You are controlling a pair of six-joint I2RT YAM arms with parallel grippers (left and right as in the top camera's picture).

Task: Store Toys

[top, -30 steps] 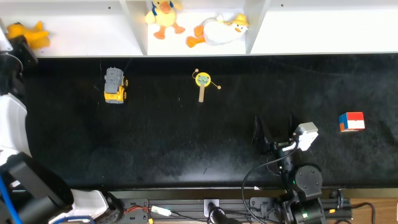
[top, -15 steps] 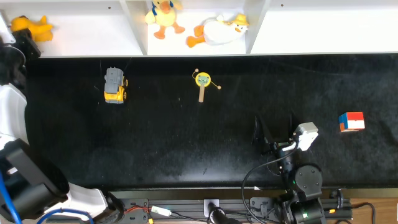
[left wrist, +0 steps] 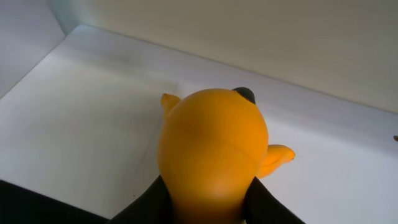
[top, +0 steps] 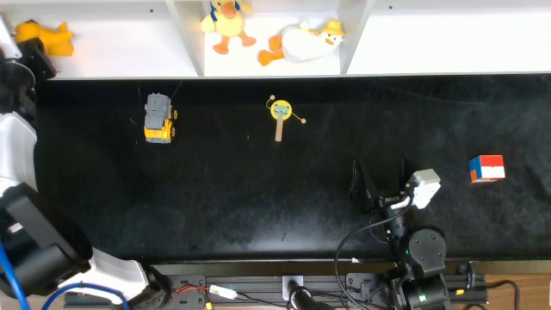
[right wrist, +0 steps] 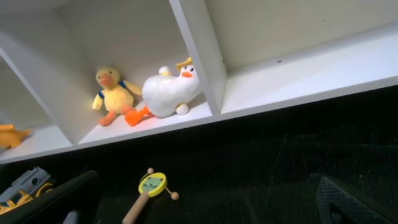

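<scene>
An orange duck toy [top: 43,36] [left wrist: 211,149] is in the left shelf compartment, with my left gripper [top: 26,58] [left wrist: 208,202] shut on its lower part; its far side is hidden. A yellow-and-grey toy truck [top: 158,118], a green-faced rattle [top: 281,116] and a red, white and blue cube [top: 486,169] lie on the black mat. My right gripper [top: 379,178] [right wrist: 211,205] stands open over the mat near the front, holding nothing.
A yellow duck plush [top: 226,21] [right wrist: 112,93] and a white goose plush [top: 306,41] [right wrist: 168,90] sit in the middle compartment of the white shelf [top: 430,52]. The right compartment has nothing in it. Cables run along the table's front edge.
My left gripper has carried the orange duck a little farther back into the left compartment. The right arm has stayed still.
</scene>
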